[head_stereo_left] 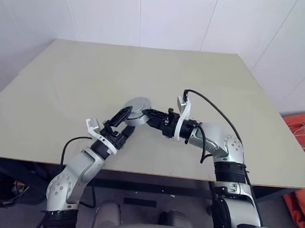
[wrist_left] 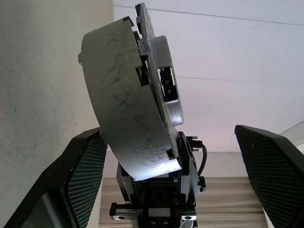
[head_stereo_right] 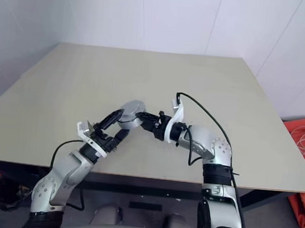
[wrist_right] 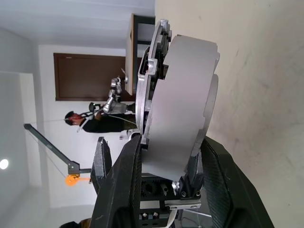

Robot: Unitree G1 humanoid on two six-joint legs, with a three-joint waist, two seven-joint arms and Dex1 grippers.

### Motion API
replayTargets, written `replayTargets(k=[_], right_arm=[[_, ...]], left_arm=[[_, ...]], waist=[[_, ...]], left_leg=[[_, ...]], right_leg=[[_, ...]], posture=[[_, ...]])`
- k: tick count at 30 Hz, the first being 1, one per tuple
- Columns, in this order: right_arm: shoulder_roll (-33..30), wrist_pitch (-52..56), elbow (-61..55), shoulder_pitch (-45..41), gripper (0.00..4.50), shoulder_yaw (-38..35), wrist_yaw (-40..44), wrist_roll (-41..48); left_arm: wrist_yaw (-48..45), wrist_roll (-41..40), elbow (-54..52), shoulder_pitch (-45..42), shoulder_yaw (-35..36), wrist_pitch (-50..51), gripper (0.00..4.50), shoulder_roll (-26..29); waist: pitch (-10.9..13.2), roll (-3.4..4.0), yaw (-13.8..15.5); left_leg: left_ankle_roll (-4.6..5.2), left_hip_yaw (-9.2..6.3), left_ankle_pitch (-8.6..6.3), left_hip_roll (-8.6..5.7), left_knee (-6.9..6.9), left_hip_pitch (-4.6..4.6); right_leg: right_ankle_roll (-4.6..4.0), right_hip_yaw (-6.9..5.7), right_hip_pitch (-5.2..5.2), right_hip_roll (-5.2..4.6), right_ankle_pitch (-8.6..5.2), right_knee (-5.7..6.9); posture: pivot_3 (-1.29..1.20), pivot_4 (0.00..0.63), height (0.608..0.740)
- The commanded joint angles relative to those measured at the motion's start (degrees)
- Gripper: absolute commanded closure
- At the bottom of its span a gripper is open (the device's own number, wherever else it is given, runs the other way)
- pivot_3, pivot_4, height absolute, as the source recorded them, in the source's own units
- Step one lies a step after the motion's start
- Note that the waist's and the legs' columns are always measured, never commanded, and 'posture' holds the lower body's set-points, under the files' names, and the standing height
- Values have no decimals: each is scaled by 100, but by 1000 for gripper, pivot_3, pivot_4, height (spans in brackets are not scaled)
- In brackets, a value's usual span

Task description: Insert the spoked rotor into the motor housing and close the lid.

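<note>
My right gripper is shut on the motor housing, a round grey drum held roughly level, lid side up, well above the table. A silver lid with a small socket lies flat against one of its faces. In the right wrist view the housing stands between the two black fingers. My left gripper is open, one finger on each side of the housing's rim; in the left wrist view one finger is close beside the drum and the other stands well apart. The spoked rotor is hidden.
The beige table stretches ahead to a white wall. Orange cloth and cables lie on the floor at the right. In the right wrist view a person stands far off in the room.
</note>
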Motion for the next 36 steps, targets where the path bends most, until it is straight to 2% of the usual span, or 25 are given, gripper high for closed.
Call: replayTargets(k=[1,10,16,23,36], right_arm=[[-11,-97,-216,-174,2513,-23,189,252],[-84,-389,-148,-174,2513,72,315,213],[-242,-374,179,-170,2513,91,774,-324],[-230,-229,749,-284,2513,114,1573,-1391],[-318,92,1262,-374,2513,-96,2494,-3041]], left_arm=[[-10,-89,-336,86,-36,99,13,207],[-88,-333,-620,522,-263,443,13,874],[-857,139,-1219,731,-87,366,13,1145],[-1509,553,-1507,810,-15,100,13,1164],[-1558,1043,-1303,703,123,-459,13,966]], waist=[[0,-1,0],[-3,-4,-1],[-8,-12,-3],[-10,-15,-6],[-20,-26,-3]], left_leg=[[0,0,0,0,0,2],[0,-1,0,0,4,10],[0,-1,0,0,7,9],[0,0,0,1,8,8],[0,2,0,1,9,33]], right_leg=[[0,0,0,0,0,0],[0,0,0,0,0,0],[0,0,3,0,0,1],[0,2,2,2,0,3],[-3,6,15,3,-1,7]], posture=[[0,0,740],[0,0,740],[0,0,740],[0,0,740],[0,0,740]])
